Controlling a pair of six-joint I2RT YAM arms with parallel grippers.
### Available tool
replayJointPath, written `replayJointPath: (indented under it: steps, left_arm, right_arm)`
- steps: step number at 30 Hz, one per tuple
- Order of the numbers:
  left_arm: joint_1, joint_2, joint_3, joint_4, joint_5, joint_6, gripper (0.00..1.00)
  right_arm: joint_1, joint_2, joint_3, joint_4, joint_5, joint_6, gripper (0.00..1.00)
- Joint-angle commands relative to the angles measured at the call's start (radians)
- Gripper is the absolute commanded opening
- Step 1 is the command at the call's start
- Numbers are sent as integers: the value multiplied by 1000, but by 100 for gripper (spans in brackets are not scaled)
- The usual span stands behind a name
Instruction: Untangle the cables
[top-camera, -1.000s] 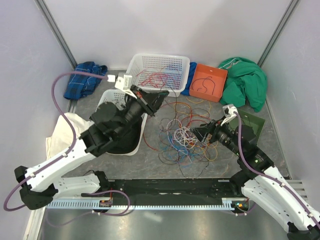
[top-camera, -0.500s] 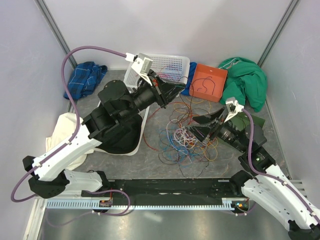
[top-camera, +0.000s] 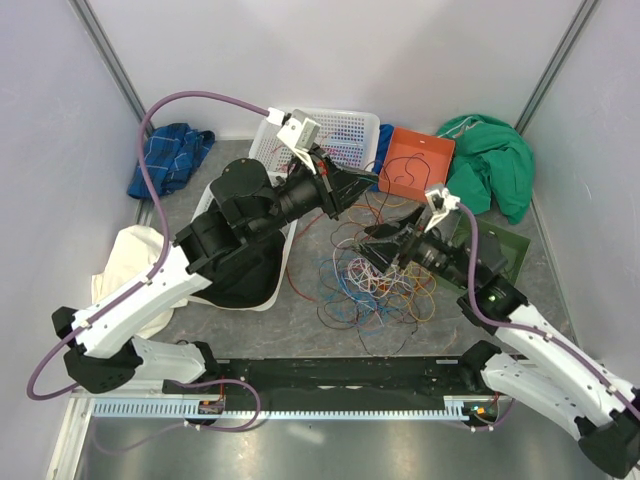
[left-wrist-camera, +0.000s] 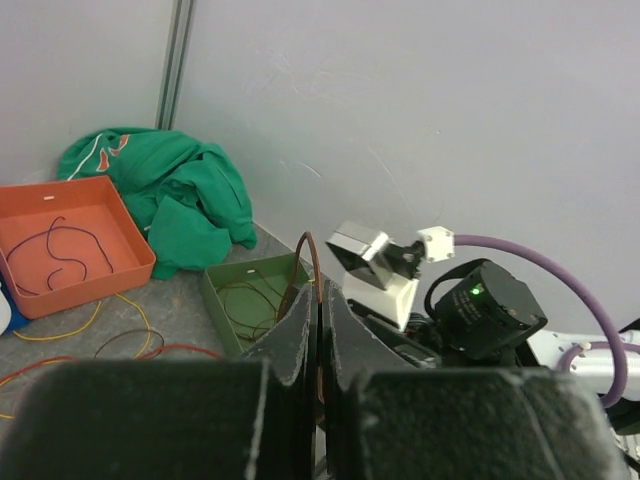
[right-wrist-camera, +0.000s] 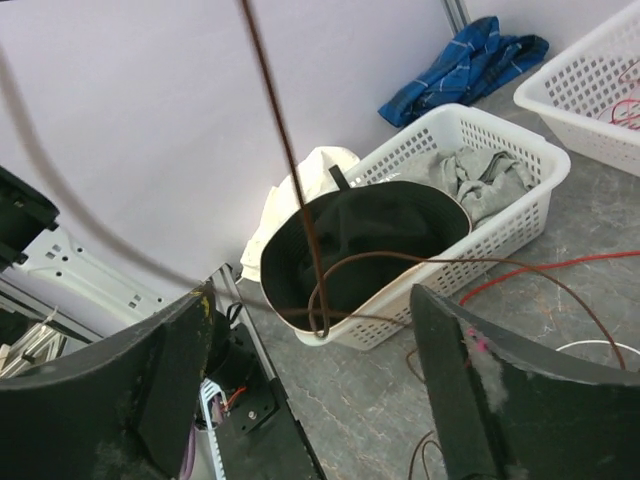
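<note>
The cables (top-camera: 372, 278) lie in a loose many-coloured tangle on the grey floor between the arms. My left gripper (top-camera: 357, 186) is raised behind the tangle and shut on a thin brown cable (left-wrist-camera: 314, 262), which runs up from between the closed jaws in the left wrist view (left-wrist-camera: 320, 303). My right gripper (top-camera: 384, 250) hovers over the tangle's back part with its jaws wide open. In the right wrist view (right-wrist-camera: 310, 300) the brown cable (right-wrist-camera: 288, 150) hangs down between the fingers, apart from both, and curls into a loop.
A white basket (top-camera: 300, 125) with red cables stands at the back. An orange tray (top-camera: 425, 145) with a dark cable, a green cloth (top-camera: 492, 160) and a green tray (top-camera: 503, 252) lie right. A white basket (top-camera: 285, 240) with black cloth, a white cloth (top-camera: 125, 265) and a blue cloth (top-camera: 168, 160) lie left.
My left arm has swung right and up, carrying the brown cable away from the tangle. My right gripper has risen and moved back and left over the tangle.
</note>
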Motion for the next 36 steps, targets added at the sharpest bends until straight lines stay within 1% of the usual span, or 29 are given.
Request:
replayJointPath:
  steps: [1,4,5,7,8,10,11,12,13,14,15,16,17,18,19,20,21,22,23,25,26,28,29,30,31,33,34,35,36]
  left_arm:
    - [-5,-9,1,-4,34,-18,2]
    - [-5,-25,-28,7,26,-20,2]
    - [-5,-29,-35,10,23,-18,2]
    - [-5,-44,-57,14,16,-13,2]
    - [-4,-52,-64,17,-1,-3,2]
    - [-4,-89,-97,22,-36,5,2]
    - [-4,-106,-110,34,-78,17,15]
    - [-4,-123,-146,45,-99,26,26]
    - [-4,-162,-166,59,-124,34,34]
    - [-4,-184,-189,86,-185,45,52]
    - [-2,-205,-239,105,-223,43,63]
    - [-4,-256,-270,122,-262,39,72]
    - [-4,-282,-302,176,-329,34,93]
    - [-4,-311,-371,201,-360,33,99]
    - [-4,-336,-406,227,-388,33,100]
    - [-4,-386,-443,260,-438,33,100]
    - [-4,-406,-510,310,-458,34,100]
    - [-2,-425,-543,339,-472,37,100]
    - [-4,-449,-595,362,-480,40,100]
    - [-2,-459,-632,413,-465,45,100]
    - [-4,-453,-663,422,-431,42,100]
    - [-2,-433,-689,470,-376,28,100]
    - [-4,-420,-715,490,-303,19,100]
    - [-2,-381,-729,516,-256,13,100]
    - [-4,-359,-742,581,-162,-1,100]
    - [-4,-274,-761,616,-92,-32,100]
    - [-4,-238,-763,652,-20,-61,100]
    - [-4,-204,-766,671,23,-72,100]
    - [-5,-136,-764,688,58,-84,100]
  right_arm:
    - [35,91,80,111,51,-21,83]
    - [61,124,108,140,73,-28,71]
    - [65,129,116,149,79,-29,53]
    - [71,123,122,142,97,-32,35]
    - [72,115,129,113,105,-38,19]
    - [72,83,140,64,148,-63,8]
    - [71,71,158,-6,172,-75,0]
    - [71,57,175,-54,235,-89,0]
    - [72,33,194,-106,284,-122,0]
    - [72,23,238,-213,333,-138,0]
    - [72,16,266,-267,393,-155,0]
    - [71,7,295,-334,533,-167,0]
    - [71,3,347,-429,592,-198,0]
    - [71,2,373,-467,660,-210,0]
    - [69,-6,399,-499,758,-222,0]
    - [71,-7,451,-543,801,-248,0]
    - [69,-10,477,-562,832,-259,0]
    - [71,-10,505,-579,896,-268,0]
    - [69,-7,564,-609,926,-281,0]
    - [69,9,629,-643,984,-293,0]
    - [69,17,687,-675,1043,-298,0]
    - [71,39,741,-706,1107,-314,0]
    - [69,40,781,-729,1160,-319,0]
    - [71,45,795,-738,1179,-328,0]
    - [71,48,815,-745,1194,-331,0]
    - [71,45,823,-765,1237,-334,0]
    - [71,43,824,-771,1251,-336,0]
    - [71,40,824,-777,1260,-337,0]
    - [69,39,826,-778,1275,-341,0]
